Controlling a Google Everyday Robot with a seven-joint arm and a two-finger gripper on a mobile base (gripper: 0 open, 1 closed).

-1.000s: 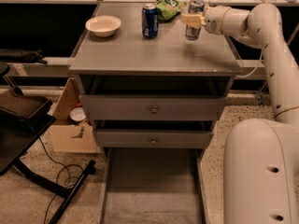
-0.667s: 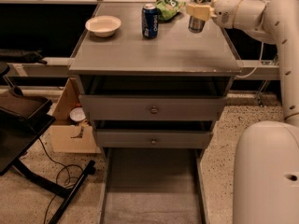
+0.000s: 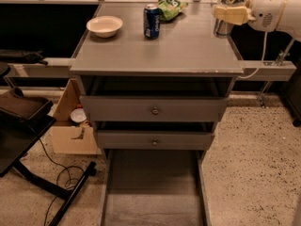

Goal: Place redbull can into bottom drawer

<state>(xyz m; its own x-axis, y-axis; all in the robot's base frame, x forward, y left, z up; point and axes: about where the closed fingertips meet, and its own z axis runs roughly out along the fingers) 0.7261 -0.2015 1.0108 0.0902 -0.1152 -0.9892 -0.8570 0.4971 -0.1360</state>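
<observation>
My gripper (image 3: 229,14) is at the top right, above the right rear corner of the cabinet top (image 3: 160,51). Its cream fingers (image 3: 231,13) are shut around the redbull can (image 3: 222,28), which is held upright and lifted off the surface, with its silver top above the fingers. The fingers hide the can's middle. The bottom drawer (image 3: 153,197) is pulled out at the bottom centre, a long shallow grey tray with thin side rails and a bare floor. It lies well below and to the left of the gripper.
On the cabinet top stand a white bowl (image 3: 104,26), a dark-blue soda can (image 3: 151,21) and a green bag (image 3: 170,7). Two knobbed grey drawers (image 3: 154,110) sit slightly open. A cardboard box (image 3: 70,128) and a black stand with cables (image 3: 56,187) are at the left.
My gripper has lifted the redbull can off the cabinet top and carried it right, towards the right edge. Nothing else has moved.
</observation>
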